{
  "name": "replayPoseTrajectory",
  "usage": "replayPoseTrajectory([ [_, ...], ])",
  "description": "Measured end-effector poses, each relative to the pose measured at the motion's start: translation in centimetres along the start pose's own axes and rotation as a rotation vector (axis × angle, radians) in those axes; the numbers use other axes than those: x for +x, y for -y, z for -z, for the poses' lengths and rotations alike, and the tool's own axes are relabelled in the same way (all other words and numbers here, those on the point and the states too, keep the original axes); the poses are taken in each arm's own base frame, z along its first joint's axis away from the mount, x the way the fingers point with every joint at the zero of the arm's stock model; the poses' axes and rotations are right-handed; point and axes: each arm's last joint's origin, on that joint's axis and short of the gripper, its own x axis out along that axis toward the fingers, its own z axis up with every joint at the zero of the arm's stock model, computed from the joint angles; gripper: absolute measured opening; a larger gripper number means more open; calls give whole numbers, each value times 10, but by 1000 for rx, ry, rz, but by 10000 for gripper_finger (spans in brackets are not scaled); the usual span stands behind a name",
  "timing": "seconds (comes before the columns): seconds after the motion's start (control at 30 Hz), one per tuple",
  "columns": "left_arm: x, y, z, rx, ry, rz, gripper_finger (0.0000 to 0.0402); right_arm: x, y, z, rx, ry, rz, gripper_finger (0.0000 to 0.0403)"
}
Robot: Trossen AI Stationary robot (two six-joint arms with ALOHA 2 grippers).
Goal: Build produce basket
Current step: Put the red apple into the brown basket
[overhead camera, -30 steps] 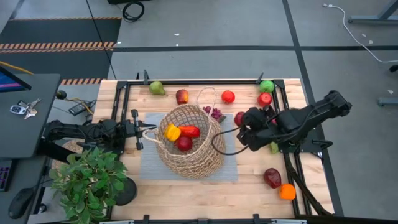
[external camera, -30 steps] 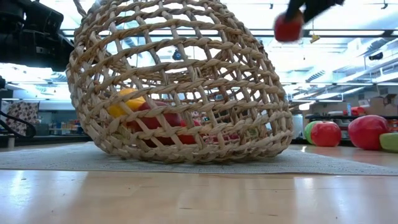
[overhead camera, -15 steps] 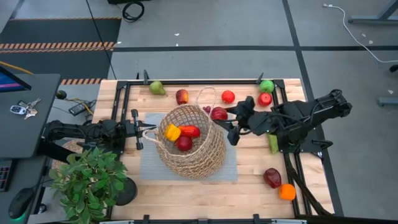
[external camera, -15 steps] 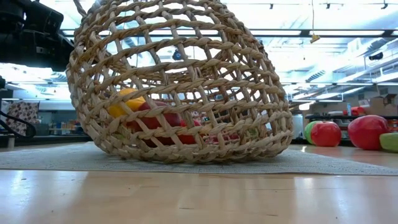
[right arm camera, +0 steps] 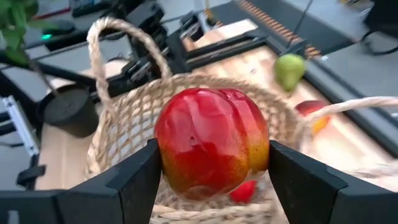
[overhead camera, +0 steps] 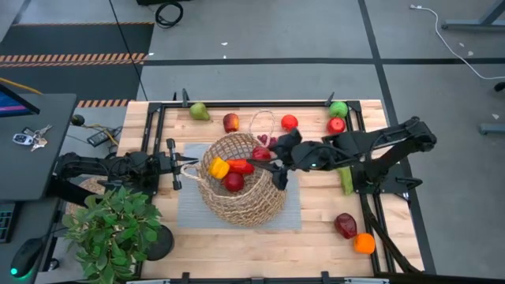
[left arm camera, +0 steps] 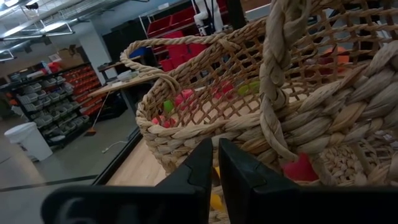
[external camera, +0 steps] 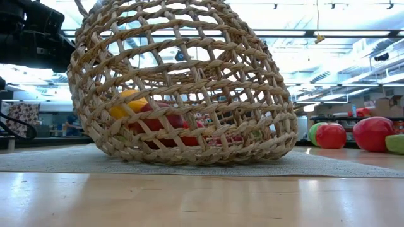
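Because the basket (overhead camera: 239, 179) leans over on the grey mat (overhead camera: 189, 209), its mouth faces partly sideways and upward, and its long axis from base to rim runs slanted rather than upright; the low view shows the woven wall bulging to one side with the base resting on the mat. The left gripper (overhead camera: 180, 166) sits at the basket's left rim, at the loop handle (left arm camera: 277, 74). Its fingers are pressed close together with only a narrow slit between them, and it cannot be told whether any wicker is pinched in it. Judging by that position, this arm is probably there to steady the basket while it is filled.

The right gripper (overhead camera: 264, 155) reaches over the basket's right rim, its two fingers pinching a red fruit with a yellowish blush (right arm camera: 211, 142) from either side. The fruit hangs above the open mouth, so it looks set for dropping in. Inside the basket lie a yellow pepper (overhead camera: 218, 167), a red pepper (overhead camera: 241, 166) and a dark red fruit (overhead camera: 233, 182). Beyond the basket's far rim lie a green pear (overhead camera: 199, 111) and other pieces; a dark red piece (overhead camera: 345, 225) and an orange (overhead camera: 364, 243) lie well to its near right.
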Motion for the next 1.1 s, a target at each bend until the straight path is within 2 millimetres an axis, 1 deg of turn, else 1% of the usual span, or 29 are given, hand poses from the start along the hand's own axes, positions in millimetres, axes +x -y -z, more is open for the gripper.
replayPoseTrajectory([
  [0.2,0,0,0,0,0,-1,29,29,8,4,9,-86,-23,280],
  [0.4,0,0,0,0,0,0,30,49,19,2,48,-142,-101,280],
  [0.67,0,0,0,-1,2,0,35,54,23,-13,59,-55,-214,280],
  [0.9,0,0,0,0,1,0,29,53,21,-22,42,33,-252,280],
  [1.0,0,0,0,0,0,0,28,52,20,-25,2,75,-258,280],
  [1.1,0,0,0,0,0,0,31,52,19,-25,-97,94,-251,280],
])
